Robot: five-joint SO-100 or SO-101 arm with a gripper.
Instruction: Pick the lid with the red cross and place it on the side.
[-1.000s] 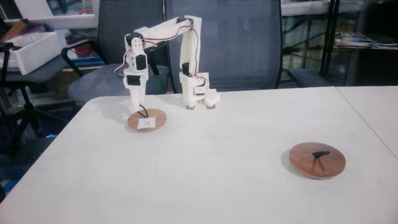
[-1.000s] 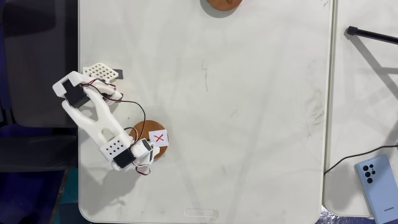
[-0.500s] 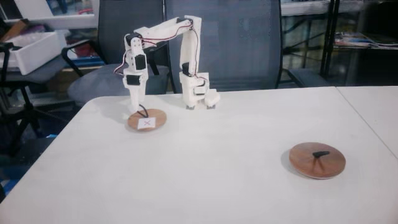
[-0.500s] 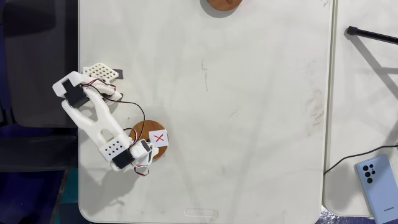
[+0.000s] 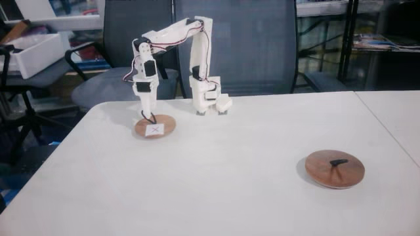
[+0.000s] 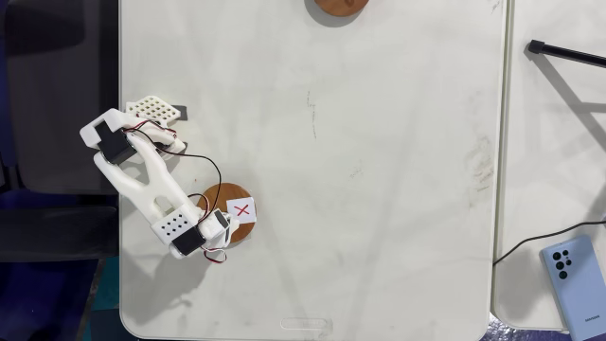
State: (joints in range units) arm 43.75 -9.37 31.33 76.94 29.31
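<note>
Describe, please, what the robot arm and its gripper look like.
The arm is white plastic with black servo motors at the joints and thin red and black cables looping along it. Its gripper has white fingers. From above, one link bears a grid of small dark holes.

A red X stands on the white sticker of the lid with the red cross (image 6: 234, 215), near the desk's left edge in a fixed view. The only other writing that can be read is "SAMSUNG" on the phone.

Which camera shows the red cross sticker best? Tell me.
A fixed view looking straight down: the sticker faces the lens, its red X crisp on the lid with the red cross. In the other fixed view the sticker lies foreshortened and the X looks faint.
</note>
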